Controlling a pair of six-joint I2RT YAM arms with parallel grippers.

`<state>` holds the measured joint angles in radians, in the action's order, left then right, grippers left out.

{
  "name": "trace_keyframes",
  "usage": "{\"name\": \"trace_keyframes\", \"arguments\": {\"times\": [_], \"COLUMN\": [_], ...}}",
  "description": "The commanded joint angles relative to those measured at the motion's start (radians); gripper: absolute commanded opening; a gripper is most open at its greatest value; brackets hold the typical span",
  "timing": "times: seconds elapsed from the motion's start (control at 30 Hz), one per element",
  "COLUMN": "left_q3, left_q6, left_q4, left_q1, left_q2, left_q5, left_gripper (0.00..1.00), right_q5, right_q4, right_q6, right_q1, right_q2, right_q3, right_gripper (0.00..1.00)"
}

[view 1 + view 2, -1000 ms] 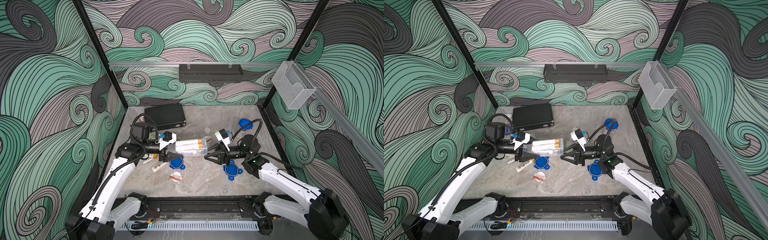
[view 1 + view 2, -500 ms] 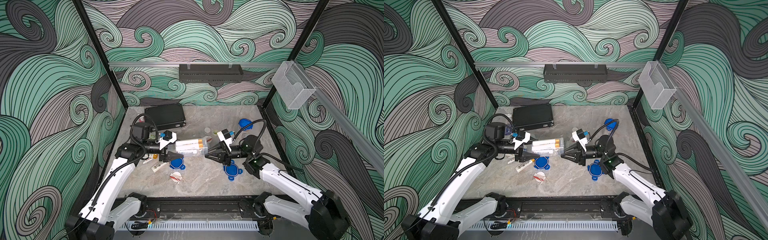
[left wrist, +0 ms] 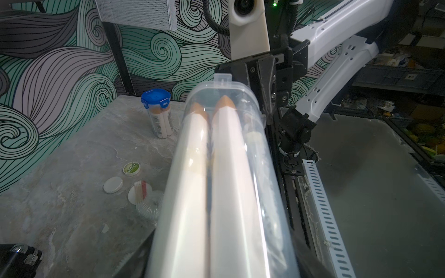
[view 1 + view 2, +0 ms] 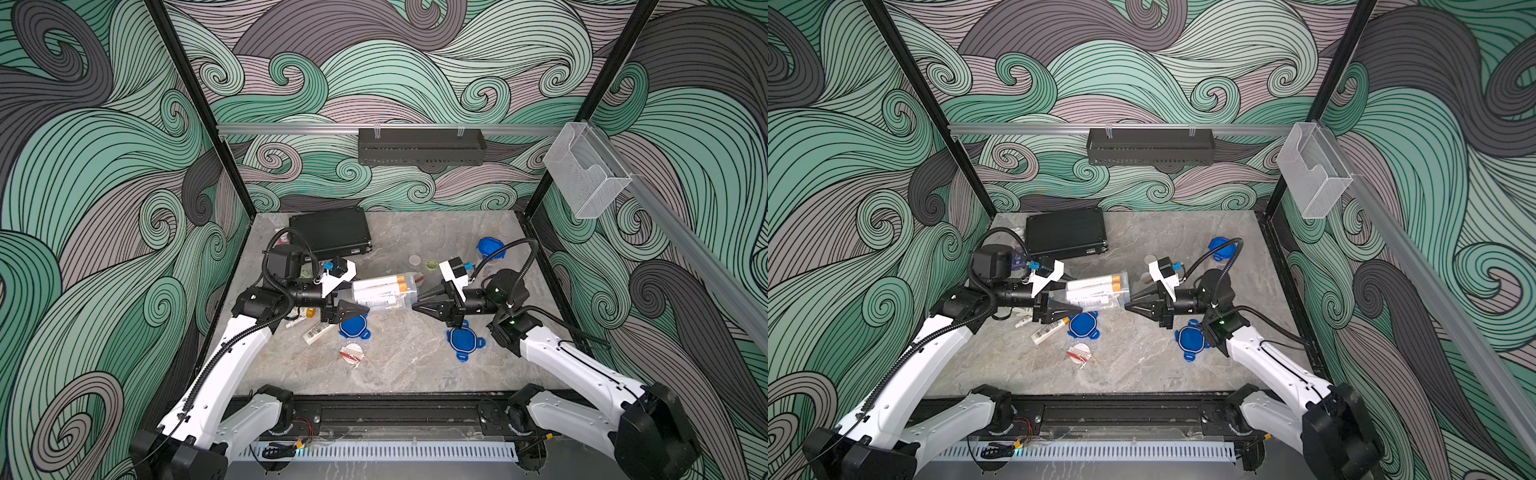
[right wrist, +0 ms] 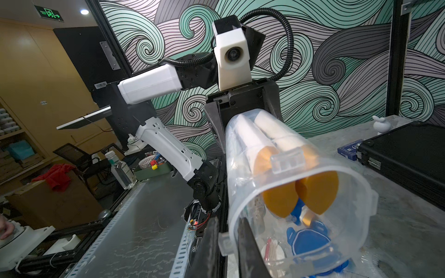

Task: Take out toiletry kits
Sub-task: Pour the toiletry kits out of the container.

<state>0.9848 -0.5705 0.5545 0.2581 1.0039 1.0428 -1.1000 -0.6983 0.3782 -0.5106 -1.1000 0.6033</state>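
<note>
Left gripper (image 4: pixel 359 298) is clamping the closed base end of the clear container (image 4: pixel 384 296), jaws standing fairly wide around its body. Container is lying on its side, raised off the table (image 4: pixel 399 374), bridging the gap to the other gripper.

Just below the left gripper, a loose blue lid (image 4: pixel 353 328) and a small barcoded tube (image 4: pixel 316 331) are resting on the table. A round packet with red contents (image 4: pixel 352 353) is sitting nearer the front edge. Behind this gripper, toward the back wall, the black ribbed case (image 4: pixel 332 232) is lying flat.

Inside the container, two white bottles (image 4: pixel 376 287) are lying side by side, their orange caps (image 4: pixel 401 284) pointing at the right gripper. Something wrapped is showing beside them in the left wrist view; cannot tell what.

Right gripper (image 4: pixel 415 302) is pinching narrow on the rim of the container's open mouth. In the right wrist view one of its fingers (image 5: pixel 251 252) is sitting at the mouth opening and its partner outside, with the clear wall between them.

Just below the right gripper, a second blue lid (image 4: pixel 463 340) is lying on the table. Beyond this gripper, toward the back wall, a plain white disc (image 4: pixel 414 260) and a green-labelled disc (image 4: pixel 431 264) are lying close together. Farther back, an upright lidded jar (image 4: pixel 490 249) is standing, with bottles showing inside it in the left wrist view (image 3: pixel 160 120).
</note>
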Motion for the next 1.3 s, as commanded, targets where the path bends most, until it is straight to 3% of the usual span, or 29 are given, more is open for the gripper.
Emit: {"name": "trace_keyframes", "arguments": {"times": [0.0, 0.47, 0.7, 0.83, 0.9, 1.03, 1.1, 1.17, 1.23, 1.27], "left_q3": [0.045, 0.052, 0.060, 0.069, 0.072, 0.066, 0.065, 0.070, 0.128, 0.186], "left_q6": [-0.007, 0.041, 0.052, 0.060, 0.061, 0.096, 0.154, 0.287, 0.423, 0.433], "left_q4": [-0.015, -0.028, -0.026, -0.025, -0.025, -0.056, -0.069, -0.075, 0.016, 0.107], "left_q1": [-0.016, -0.017, -0.017, -0.016, -0.017, -0.017, -0.016, -0.013, 0.000, 0.013], "left_q2": [-0.035, -0.051, -0.061, -0.055, -0.051, -0.049, -0.041, -0.011, 0.051, 0.097], "left_q5": [-0.024, -0.061, -0.058, -0.068, -0.060, -0.053, -0.095, -0.183, -0.347, -0.396], "left_gripper": [0.00, 0.00, 0.00, 0.00, 0.00, 0.00, 0.00, 0.00, 0.00, 0.00], "right_q5": [0.051, 0.082, 0.072, 0.062, 0.072, 0.140, 0.232, 0.336, 0.384, 0.415], "right_q4": [-0.041, -0.027, -0.010, -0.024, -0.026, 0.057, 0.159, 0.224, 0.253, 0.257], "right_q6": [0.068, 0.064, 0.034, 0.043, 0.037, 0.000, -0.035, -0.049, -0.052, -0.044], "right_q1": [0.087, 0.116, 0.119, 0.119, 0.119, 0.119, 0.125, 0.135, 0.154, 0.161], "right_q2": [-0.033, -0.053, -0.060, -0.055, -0.046, -0.041, -0.027, -0.011, 0.005, 0.011], "right_q3": [-0.012, -0.035, -0.044, -0.049, -0.057, -0.051, -0.040, -0.048, -0.059, -0.066], "right_gripper": [0.00, 0.00, 0.23, 0.53, 0.58, 0.58, 0.58, 0.58, 0.58, 0.58]}}
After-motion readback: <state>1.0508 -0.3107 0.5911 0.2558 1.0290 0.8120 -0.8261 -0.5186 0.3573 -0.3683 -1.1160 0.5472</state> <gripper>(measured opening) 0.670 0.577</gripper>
